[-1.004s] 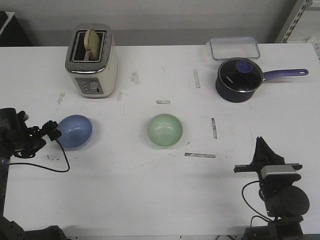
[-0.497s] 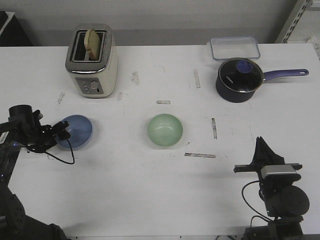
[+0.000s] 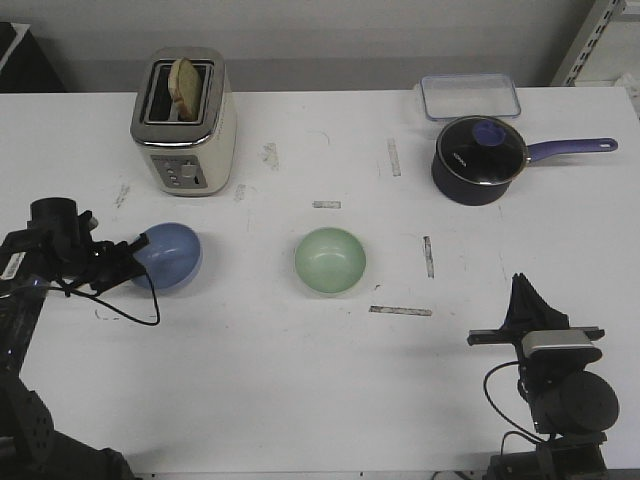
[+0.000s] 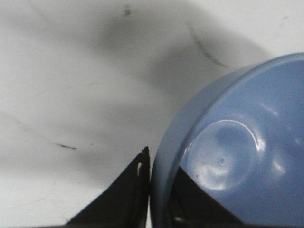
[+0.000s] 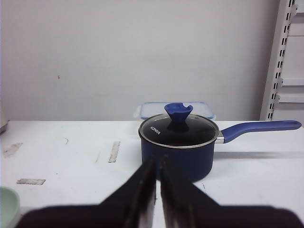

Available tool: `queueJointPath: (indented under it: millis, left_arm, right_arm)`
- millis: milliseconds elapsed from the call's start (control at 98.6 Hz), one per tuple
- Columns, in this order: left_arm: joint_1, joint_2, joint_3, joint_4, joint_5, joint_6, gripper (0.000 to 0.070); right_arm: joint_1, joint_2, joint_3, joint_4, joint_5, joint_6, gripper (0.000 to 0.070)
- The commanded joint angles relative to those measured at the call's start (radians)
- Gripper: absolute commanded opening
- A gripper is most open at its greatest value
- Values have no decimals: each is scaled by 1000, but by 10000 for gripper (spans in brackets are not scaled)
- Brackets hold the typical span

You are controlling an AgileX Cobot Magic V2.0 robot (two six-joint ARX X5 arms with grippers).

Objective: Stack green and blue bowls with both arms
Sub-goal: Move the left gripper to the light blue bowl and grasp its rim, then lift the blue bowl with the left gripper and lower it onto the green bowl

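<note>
Blue bowl [image 3: 169,257] is tilting on the tabletop [image 3: 300,380], left gripper [image 3: 132,255] jaws clamping its rim. Green bowl [image 3: 329,261] is sitting apart; right gripper [image 3: 523,296] is idling, jaws together.

Blue bowl [image 3: 170,255] now rightward, tilted in left claw [image 3: 128,262].

The right gripper [image 5: 157,178] has its fingers pressed together, pointing at the saucepan [image 5: 183,153] beyond it on the table [image 5: 71,156]. A clear container [image 5: 148,110] sits just behind the pan. The green bowl's [image 5: 7,205] rim shows near left.
</note>
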Motion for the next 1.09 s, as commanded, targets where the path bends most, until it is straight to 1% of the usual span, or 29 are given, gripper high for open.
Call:
queueJointPath:
  millis: [0, 213, 426, 507, 639, 872, 943, 1085]
  left_arm:
    - [-38, -5, 67, -21, 16, -19, 1]
    - [-225, 5, 202, -12, 16, -143, 1]
    - [-420, 90, 326, 22, 15, -229, 1]
    - [-489, 134, 370, 26, 15, -245, 1]
    - [-584, 193, 406, 61, 15, -249, 1]
    - [-700, 266, 408, 111, 10, -263, 1]
    - [-728, 280, 408, 122, -16, -263, 1]
    - [-760, 285, 408, 128, -98, -262, 1]
  right_arm:
    - [0, 1, 5, 13, 0, -1, 6]
    - [0, 1, 5, 13, 0, -1, 7]
    - [0, 1, 5, 13, 0, -1, 7]
    - [0, 1, 5, 13, 0, -1, 7]
    - [0, 1, 5, 13, 0, -1, 6]
    - [0, 1, 5, 13, 0, -1, 6]
    - [0, 1, 5, 13, 0, -1, 7]
    - [0, 1, 5, 13, 0, -1, 7]
